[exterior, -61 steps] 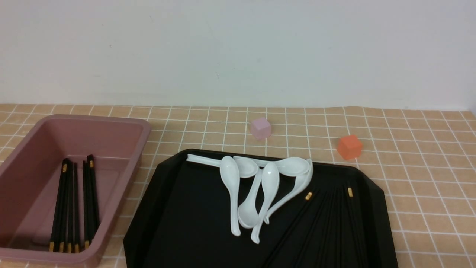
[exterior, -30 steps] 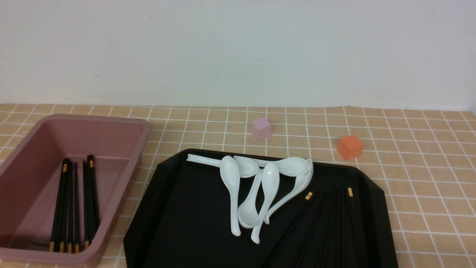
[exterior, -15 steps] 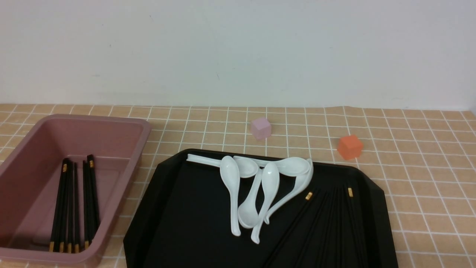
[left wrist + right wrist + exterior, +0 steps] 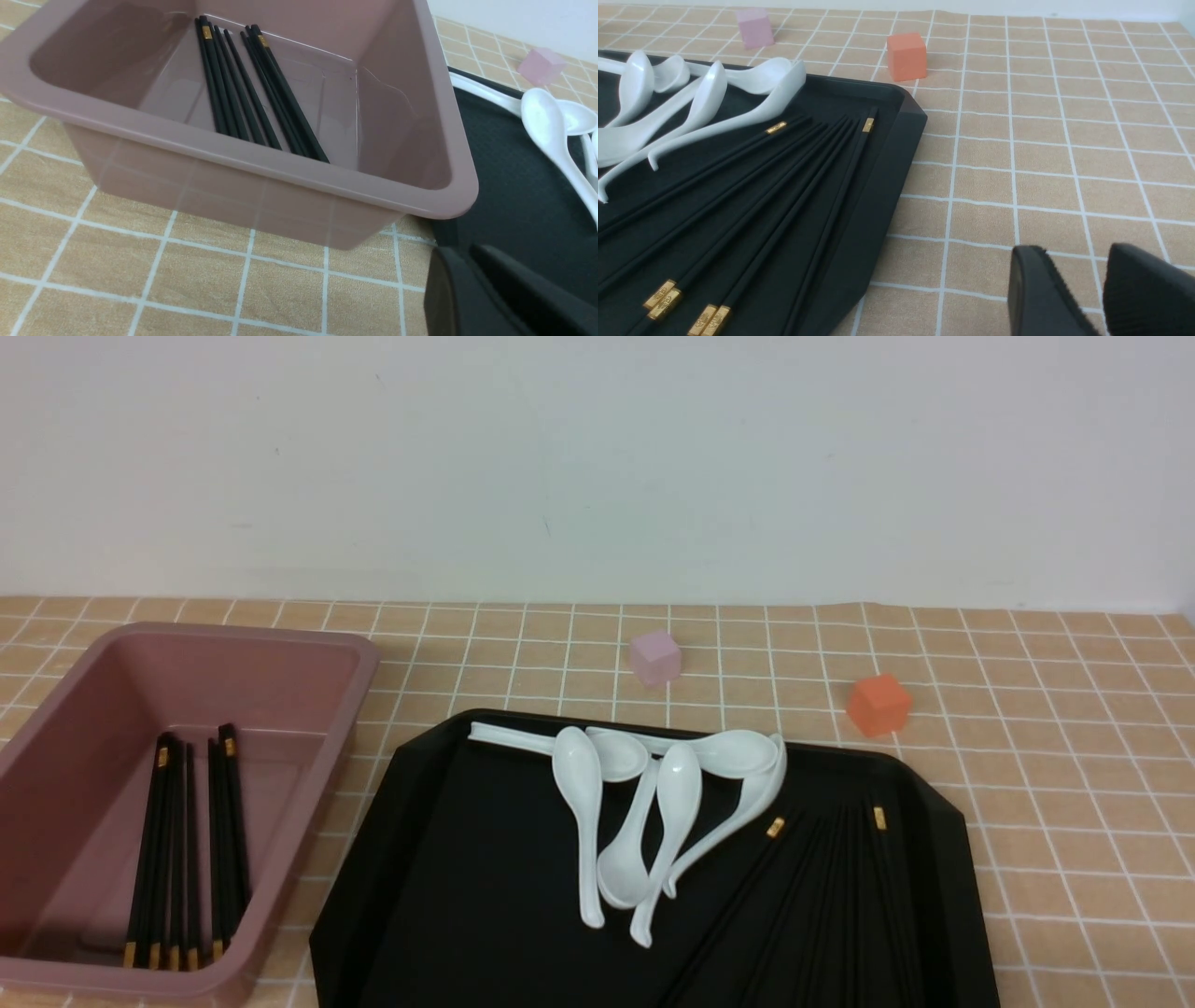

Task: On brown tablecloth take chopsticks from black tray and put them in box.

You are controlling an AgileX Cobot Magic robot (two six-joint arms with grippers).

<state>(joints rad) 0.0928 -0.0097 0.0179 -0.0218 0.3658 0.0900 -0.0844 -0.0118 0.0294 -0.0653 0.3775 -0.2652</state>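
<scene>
The brown tablecloth (image 4: 1046,756) covers the table. The black tray (image 4: 467,896) lies in the middle front. Several black chopsticks (image 4: 822,896) fan out on its right part, clearer in the right wrist view (image 4: 784,186). The box (image 4: 364,658) stands at the left with several chopsticks (image 4: 187,849) lying in it, as the left wrist view (image 4: 247,98) also shows. Neither gripper shows in the front view. My left gripper (image 4: 467,254) is shut and empty, over the cloth by the box's near corner (image 4: 439,205). My right gripper (image 4: 1076,261) is open and empty, over bare cloth to the right of the tray (image 4: 887,154).
Several white spoons (image 4: 644,803) lie heaped on the tray's far middle, next to the chopsticks. A small pink cube (image 4: 654,657) and an orange cube (image 4: 878,705) sit on the cloth behind the tray. A white wall (image 4: 597,467) closes the back.
</scene>
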